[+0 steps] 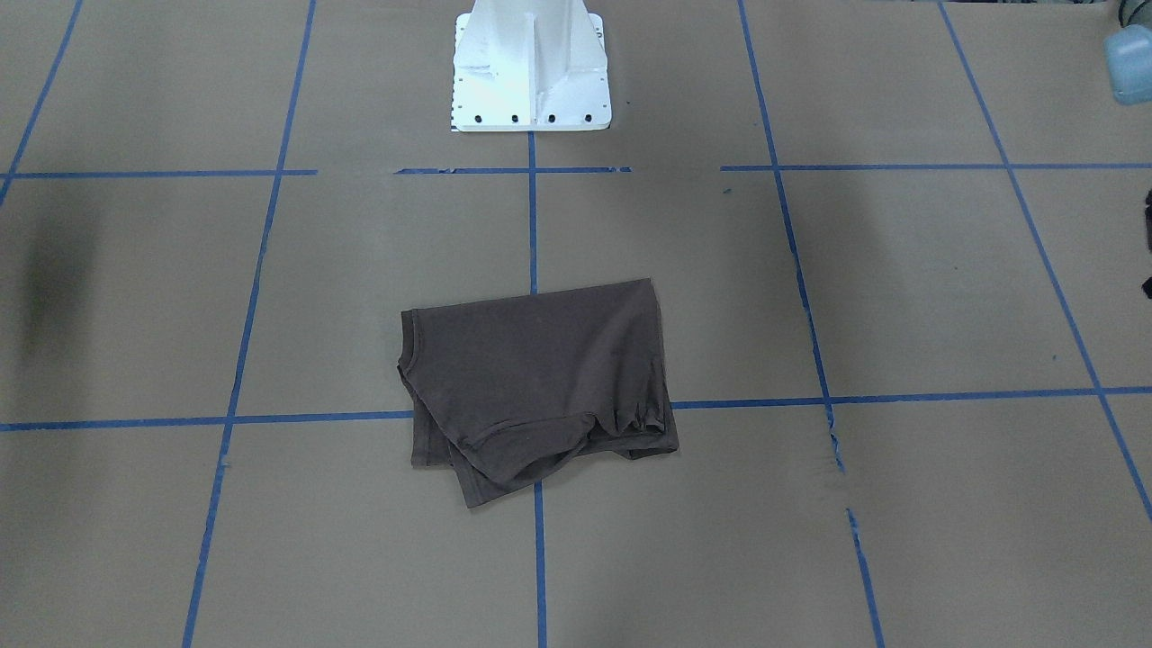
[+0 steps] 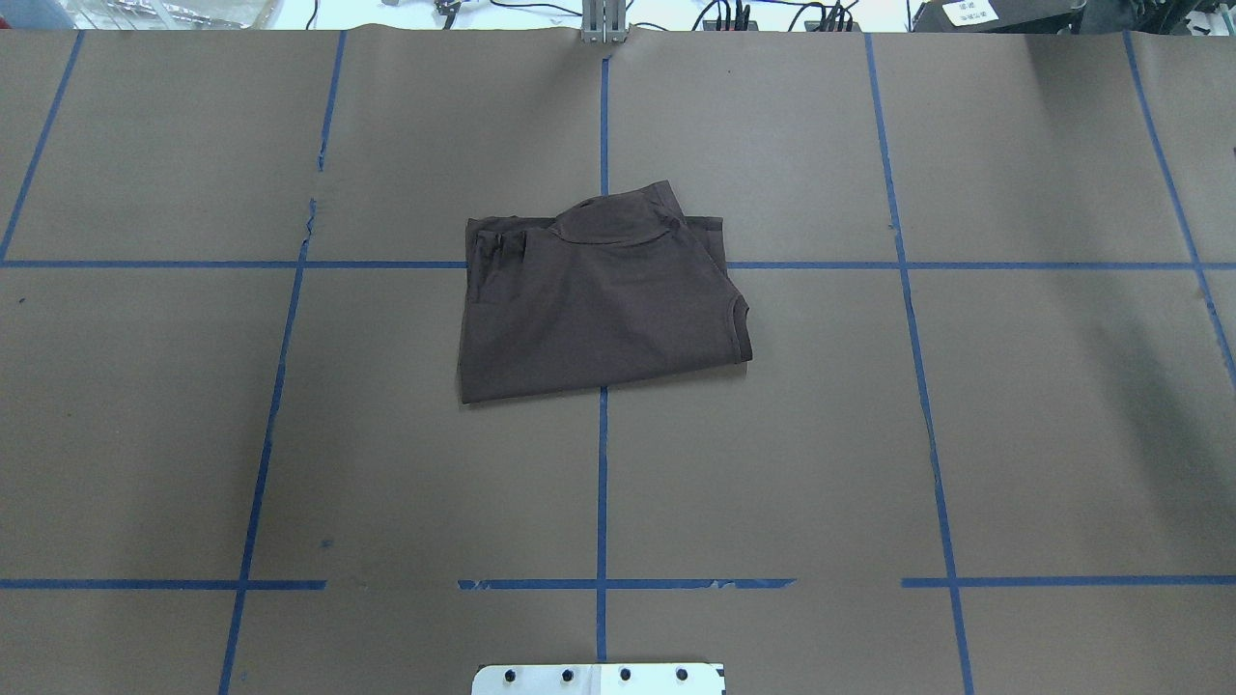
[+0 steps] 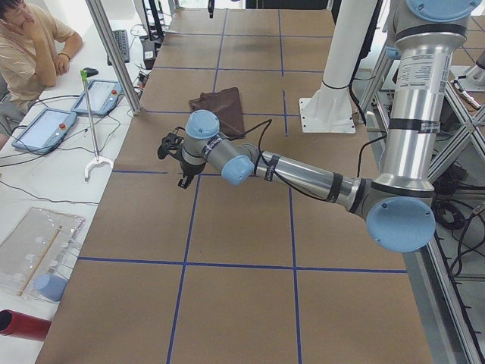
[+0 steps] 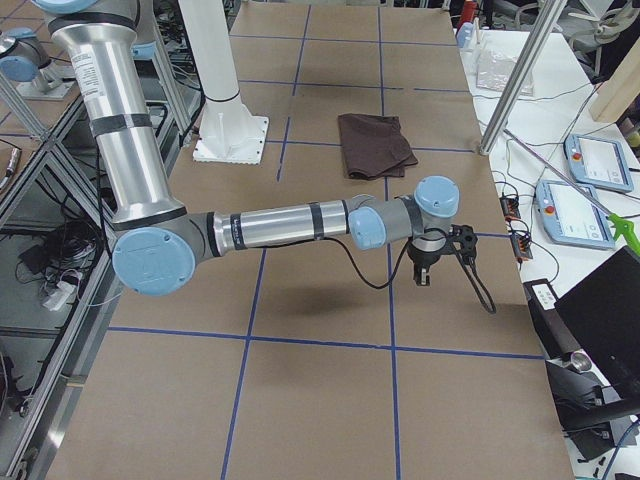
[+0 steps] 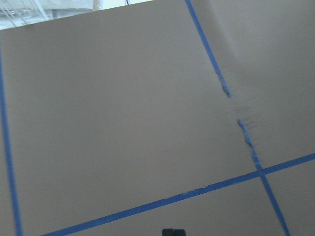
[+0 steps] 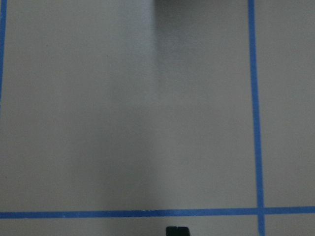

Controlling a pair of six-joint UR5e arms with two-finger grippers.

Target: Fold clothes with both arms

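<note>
Folded brown T-shirt (image 2: 599, 309), far label (image 2: 975, 12) unreadable

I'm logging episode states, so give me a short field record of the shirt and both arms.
shirt: dark brown T-shirt, folded into a rough rectangle, flat at the centre of the table
left arm: low over bare table, clear of the T-shirt; fingers shut
right arm: likewise at the opposite end; fingers shut
touching shirt: nothing

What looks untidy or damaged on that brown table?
Two things. The dark brown cotton T-shirt is folded unevenly, with lower layers poking out along its edge farthest from the robot. The blue tape line on the robot's left is torn and ragged.
</note>
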